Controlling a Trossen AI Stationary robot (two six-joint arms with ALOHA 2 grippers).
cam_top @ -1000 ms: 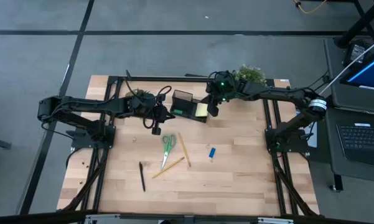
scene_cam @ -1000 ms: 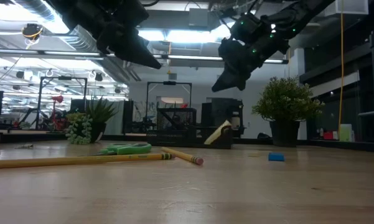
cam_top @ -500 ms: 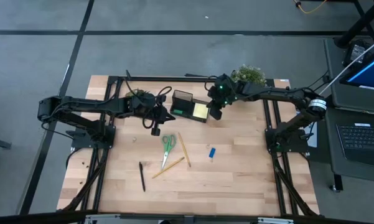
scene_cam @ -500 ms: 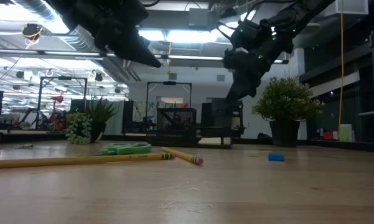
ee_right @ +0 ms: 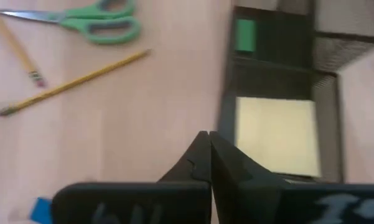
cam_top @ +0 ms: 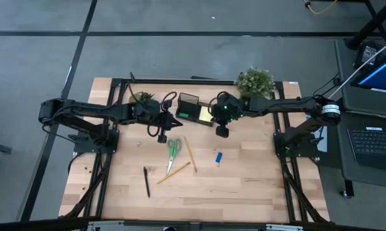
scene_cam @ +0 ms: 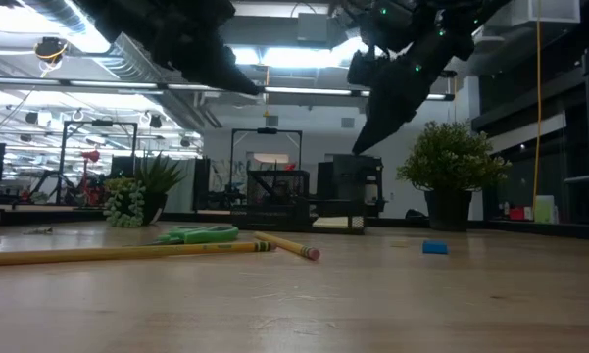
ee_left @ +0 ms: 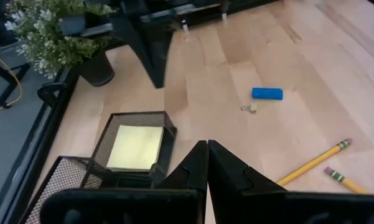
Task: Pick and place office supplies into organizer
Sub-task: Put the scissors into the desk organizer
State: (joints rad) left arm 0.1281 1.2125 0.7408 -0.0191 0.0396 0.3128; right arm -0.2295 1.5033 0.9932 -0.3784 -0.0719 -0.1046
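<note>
The black mesh organizer (cam_top: 188, 101) stands at the table's far middle. A yellow sticky-note pad (cam_top: 205, 113) lies flat in its low tray (ee_left: 169, 132), and a green piece (ee_right: 244, 34) lies in the part beside it. Green-handled scissors (cam_top: 173, 147), two pencils (cam_top: 189, 153) (cam_top: 175, 172), a black pen (cam_top: 146, 181) and a small blue piece (cam_top: 218, 156) lie loose on the wood. My left gripper (cam_top: 178, 120) hangs shut just left of the organizer, and my right gripper (cam_top: 222, 132) hangs shut just right of it. Both are above the table with nothing between their fingers.
A potted plant (cam_top: 255, 80) stands at the far right behind my right arm. A smaller plant (cam_top: 141, 97) stands at the far left by my left arm. Bare wood lies toward the near edge beyond the pen and the pencils.
My right gripper has swung from over the organizer's right side toward the near edge, turning as it went, and has stayed shut. The sticky-note pad, which stood tilted against the tray a second ago, now lies flat in the tray.
</note>
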